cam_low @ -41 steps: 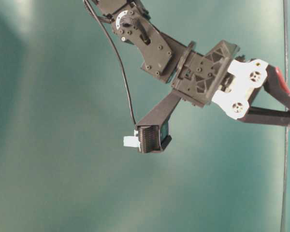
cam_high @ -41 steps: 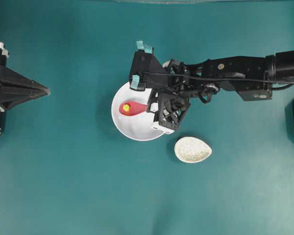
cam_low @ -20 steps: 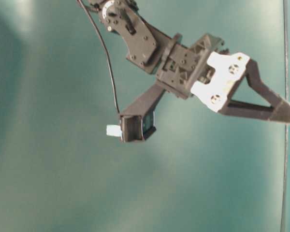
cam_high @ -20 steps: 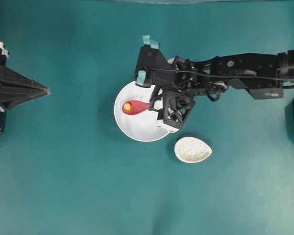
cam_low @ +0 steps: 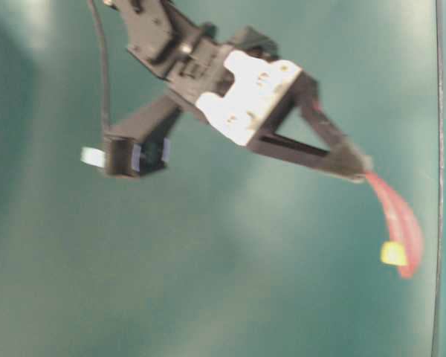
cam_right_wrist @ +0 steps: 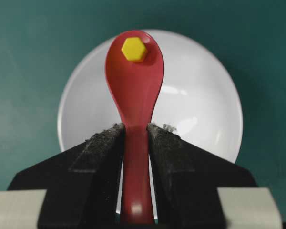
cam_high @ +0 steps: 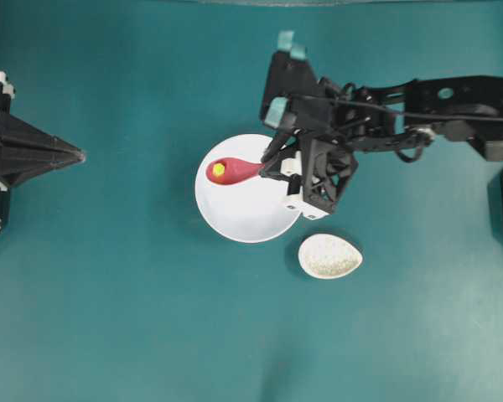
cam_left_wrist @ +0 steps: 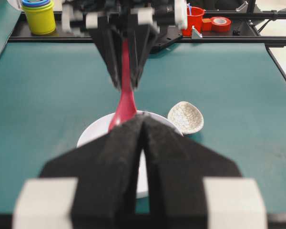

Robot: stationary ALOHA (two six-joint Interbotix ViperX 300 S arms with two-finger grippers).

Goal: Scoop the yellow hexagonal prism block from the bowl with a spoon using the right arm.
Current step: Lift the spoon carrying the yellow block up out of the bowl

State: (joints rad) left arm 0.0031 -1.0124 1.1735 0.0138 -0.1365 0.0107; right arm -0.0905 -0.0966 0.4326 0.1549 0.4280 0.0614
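While the right claw is clamped on the handle of the spoon, its two padded fingers press the narrow stem from either side, as the right wrist view shows plainly. The yellow hexagonal prism block lies in the spoon's oval scoop, near its far tip, at the upper centre of that view, with the bowl spread out beneath it. In the overhead view the spoon points toward the left of the frame from the right claw, and its scoop, with the block in it, sits over the upper left part of the bowl. The table-level view, somewhat blurred, shows the spoon slanting down to the right from the claw, with the block near its lower end and clear of the desk. The right arm reaches in from the right edge of the overhead frame. A small speckled teardrop-shaped dish rests on the desk just to the lower right of the bowl, apart from it. The left claw is at the left edge of the overhead frame, well apart from the bowl, and in the left wrist view its fingers are closed together with nothing between them.
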